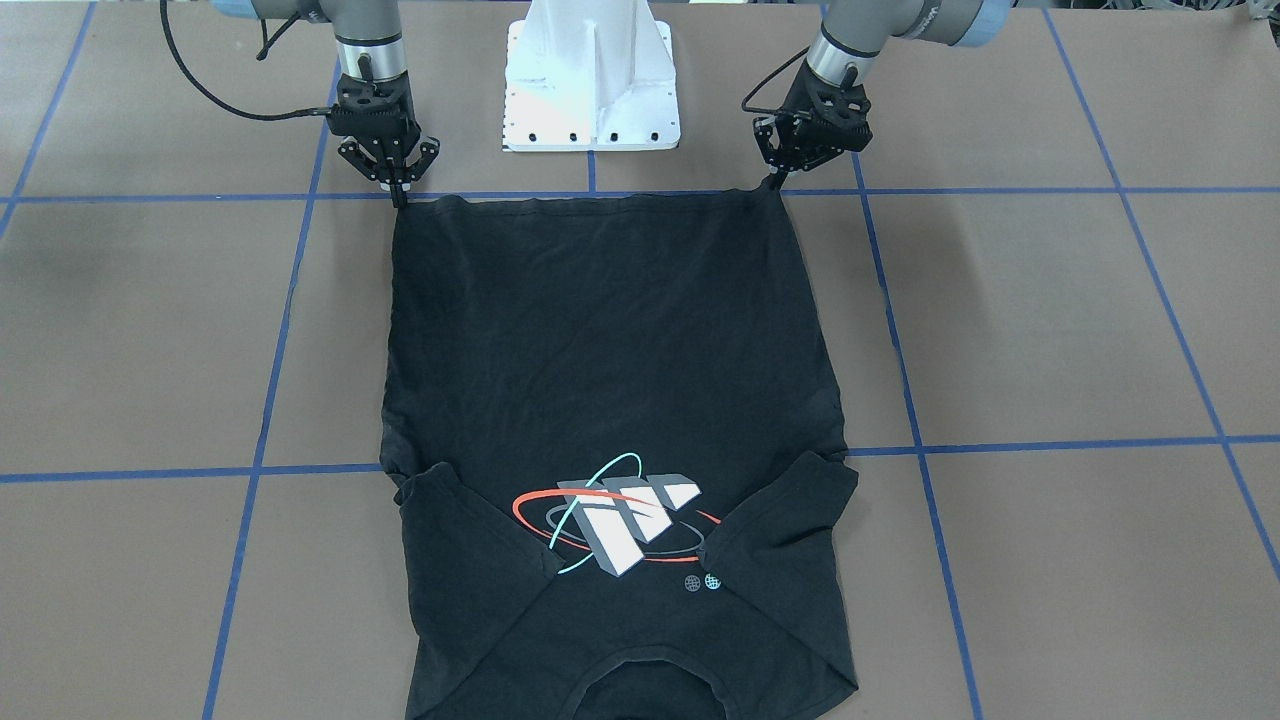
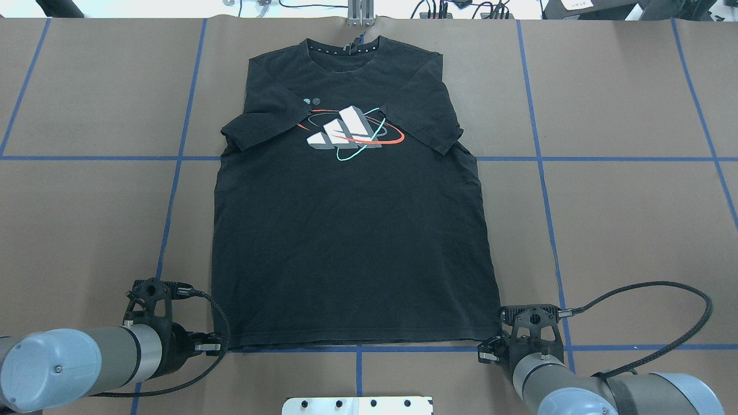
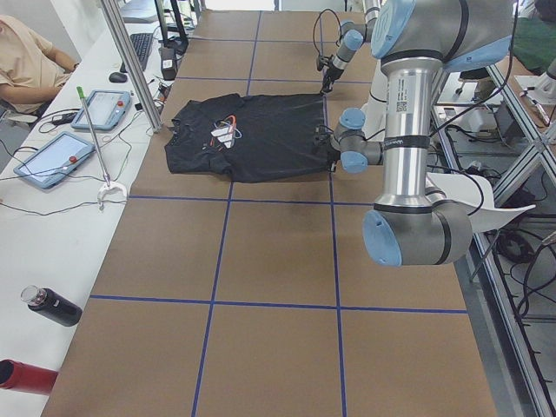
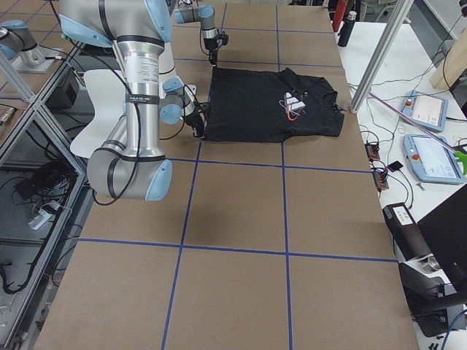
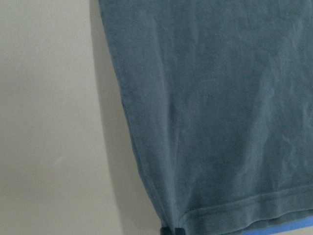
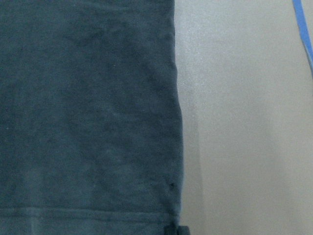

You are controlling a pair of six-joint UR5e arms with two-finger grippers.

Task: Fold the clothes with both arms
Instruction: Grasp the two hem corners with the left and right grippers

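left end effector (image 1: 773,182) & right end effector (image 1: 400,190) each pinched tight on t-shirt (image 1: 610,330) hem corners.

You've got the T-shirt (image 2: 351,242) lying flat on the table (image 2: 622,230), front up, centred between the two arms. The hem (image 2: 351,343) is nearest the robot and the collar (image 2: 346,49) is out at the far edge, on your side. Both sleeves (image 2: 262,124) are folded in over the chest, one on either side of the print (image 2: 349,135). The left claw (image 2: 218,347) sits on the hem's left corner, and the right claw (image 2: 483,354) on its right corner. The pedestal base (image 1: 590,90) stands just behind the hem, midway between the claws.
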